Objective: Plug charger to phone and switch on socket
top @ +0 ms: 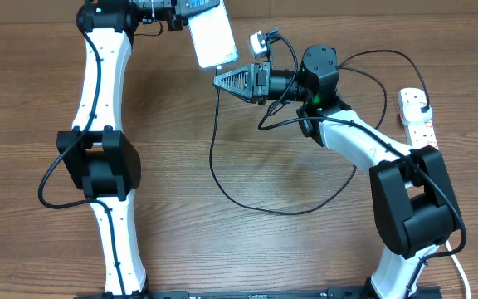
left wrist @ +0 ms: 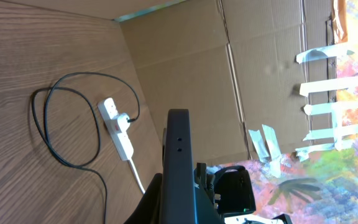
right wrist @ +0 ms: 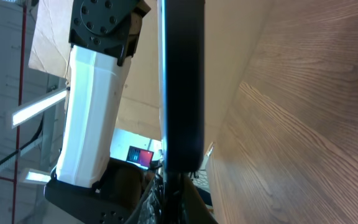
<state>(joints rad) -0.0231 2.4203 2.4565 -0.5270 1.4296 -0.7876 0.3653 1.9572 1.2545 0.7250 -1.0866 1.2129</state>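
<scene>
The phone (top: 212, 40) is held up off the table at the far middle, screen bright, with my left gripper (top: 199, 10) shut on its far end. In the left wrist view the phone (left wrist: 179, 168) shows edge-on as a black bar. My right gripper (top: 221, 80) points left just under the phone's near end, shut on the charger's small tip. The black charger cable (top: 211, 154) hangs from there, loops over the table and runs to its plug head (top: 422, 108) in the white socket (top: 417, 116) at the right edge. In the right wrist view the phone (right wrist: 182, 87) rises straight from my right gripper (right wrist: 179, 200).
The left arm (top: 98, 158) lies along the table's left side, the right arm (top: 405, 191) along the right. A cardboard wall (left wrist: 185, 62) stands behind the socket (left wrist: 118, 129). The cable's loop (left wrist: 44, 134) lies on bare wood in front of it.
</scene>
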